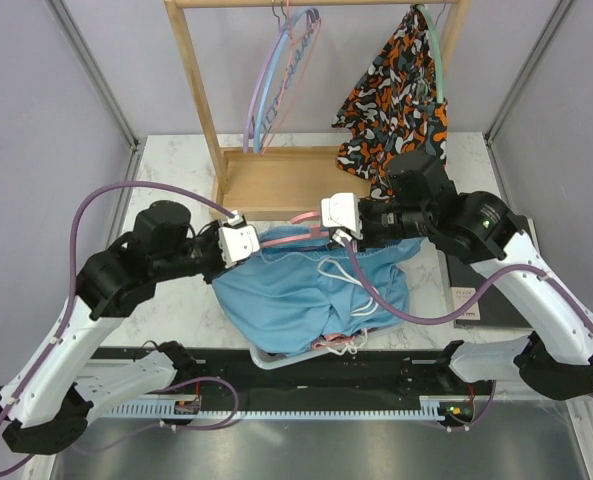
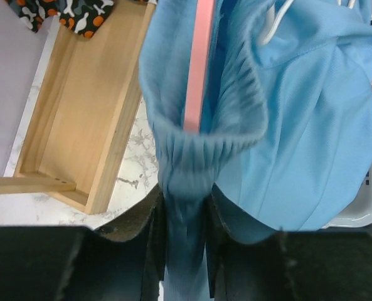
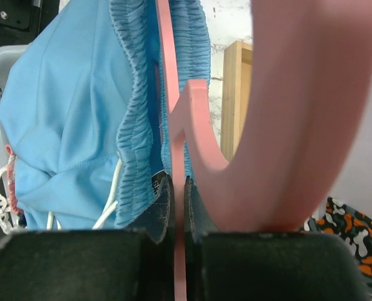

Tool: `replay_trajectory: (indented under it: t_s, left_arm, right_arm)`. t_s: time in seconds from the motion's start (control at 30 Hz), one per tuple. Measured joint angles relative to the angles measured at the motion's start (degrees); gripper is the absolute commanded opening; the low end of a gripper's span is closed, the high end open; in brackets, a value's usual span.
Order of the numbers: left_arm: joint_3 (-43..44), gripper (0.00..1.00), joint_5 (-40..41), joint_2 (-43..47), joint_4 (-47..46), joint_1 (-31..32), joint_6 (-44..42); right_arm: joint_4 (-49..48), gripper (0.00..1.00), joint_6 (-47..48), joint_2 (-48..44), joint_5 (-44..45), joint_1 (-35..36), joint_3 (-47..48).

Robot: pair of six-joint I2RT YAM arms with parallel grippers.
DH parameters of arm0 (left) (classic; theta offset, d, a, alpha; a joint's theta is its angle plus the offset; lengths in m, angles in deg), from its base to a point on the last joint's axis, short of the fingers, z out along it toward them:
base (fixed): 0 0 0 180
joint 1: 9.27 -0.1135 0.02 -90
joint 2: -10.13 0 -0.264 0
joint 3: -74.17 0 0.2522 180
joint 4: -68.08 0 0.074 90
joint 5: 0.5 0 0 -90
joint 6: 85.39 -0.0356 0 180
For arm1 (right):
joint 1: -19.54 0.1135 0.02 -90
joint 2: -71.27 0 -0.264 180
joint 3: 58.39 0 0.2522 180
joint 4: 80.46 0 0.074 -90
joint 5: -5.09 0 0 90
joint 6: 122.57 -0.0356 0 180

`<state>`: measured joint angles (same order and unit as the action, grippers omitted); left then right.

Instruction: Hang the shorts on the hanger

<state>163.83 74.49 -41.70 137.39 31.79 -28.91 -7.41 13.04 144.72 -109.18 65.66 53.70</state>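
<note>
Pinching the waistband of the shorts (image 1: 296, 295), the left gripper (image 2: 186, 210) has its fingers narrowed onto bunched fabric. The right gripper (image 3: 178, 200) is clamped tight on a thin bar of the hanger (image 3: 280, 125), which runs inside the waistband. The shorts sag between both grippers, with the wooden rack (image 1: 276, 180) at 12 o'clock and the patterned garment (image 1: 401, 95) at 1 o'clock.

surface: white marble-look table (image 1: 176, 170) | far centre: wooden rack base (image 1: 276, 185), a shallow open box, stands on it | nearer than rack base: pale grey tray (image 1: 268, 357), only its rim showing | right of rack base and nearer: dark flat pad (image 1: 496, 290), white label on it
</note>
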Motion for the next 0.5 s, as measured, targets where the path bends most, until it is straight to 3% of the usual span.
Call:
replay_trajectory:
  t_s: [0.13, 0.37, 0.5]
  left_arm:
    - [-0.7, 0.43, 1.7, 2.3, 1.5, -1.0, -0.5]
    - [-2.0, 0.44, 3.0, 3.5, 2.2, -1.5, -0.7]
    - [-3.5, 0.56, 3.2, 3.9, 1.9, -2.0, -0.6]
  right_arm:
    - [2.9, 0.0, 0.5, -0.9, 2.1, -0.5, 1.7]
    - [5.6, 0.0, 0.6, -2.0, 3.9, -0.8, 2.7]
    - [7.4, 0.0, -0.7, -1.9, 5.1, -0.8, 4.6]
